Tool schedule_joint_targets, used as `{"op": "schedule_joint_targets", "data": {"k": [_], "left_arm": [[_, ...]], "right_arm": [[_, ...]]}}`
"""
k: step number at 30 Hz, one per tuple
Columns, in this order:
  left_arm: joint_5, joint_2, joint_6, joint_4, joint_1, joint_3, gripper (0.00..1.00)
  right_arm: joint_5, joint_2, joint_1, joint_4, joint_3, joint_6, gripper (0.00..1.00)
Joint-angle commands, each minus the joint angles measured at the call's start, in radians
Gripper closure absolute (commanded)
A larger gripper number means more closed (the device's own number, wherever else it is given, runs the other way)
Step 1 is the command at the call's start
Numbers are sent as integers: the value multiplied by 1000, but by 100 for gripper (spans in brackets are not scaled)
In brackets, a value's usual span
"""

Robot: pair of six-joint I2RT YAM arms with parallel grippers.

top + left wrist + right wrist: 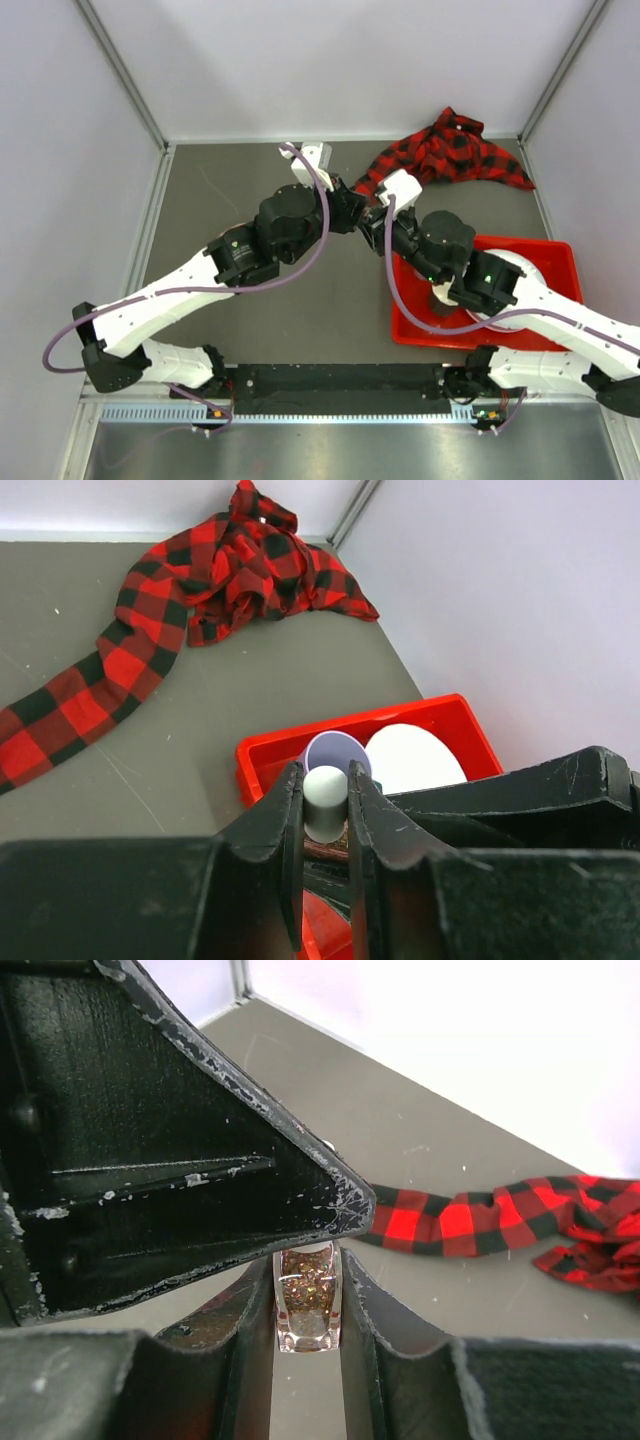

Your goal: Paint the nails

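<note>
The right jaws were clamped on the glittery polish bottle [308, 1305] and the left jaws on its white cap [324, 795], likely to twist it off. Beyond them, a red tray [262, 752] held a white plate [415, 760] and a lilac cup [337, 746]. The nails were out of sight; only the plaid sleeve [450, 155] showed, lying at the counter's [250, 320] far side.

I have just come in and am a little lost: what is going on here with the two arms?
The right gripper has its jaws shut on a small bottle with brown glitter inside. The left gripper has its jaws closed on the white cap. The two meet over the middle of the table. The plaid sleeve lies in the far right corner, and no nails show.
</note>
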Motion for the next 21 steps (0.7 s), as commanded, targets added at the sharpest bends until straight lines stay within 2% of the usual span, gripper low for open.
{"op": "schedule_joint_targets", "data": {"k": [1, 3, 6, 7, 12, 14, 17, 21], "left_arm": [[17, -27, -29, 79, -8, 4, 72], [63, -78, -29, 146, -2, -51, 40], [146, -162, -22, 215, 12, -123, 29], [181, -179, -15, 214, 17, -129, 15], [360, -277, 24, 225, 35, -157, 14], [463, -300, 34, 226, 37, -175, 18], [561, -336, 51, 246, 43, -201, 20], [744, -345, 50, 271, 47, -221, 26]], "right_arm": [[-75, -42, -24, 66, 0, -17, 100], [-181, -59, -56, 57, -12, -3, 100], [-322, -97, -85, 35, -28, 23, 100], [-364, -117, -89, 29, -31, 19, 100], [-575, -152, -98, -64, -2, 37, 100], [-660, -174, -119, -68, 6, 77, 100], [-892, -186, -168, -31, 12, 166, 100], [-1042, -186, -179, 35, 24, 245, 100]]}}
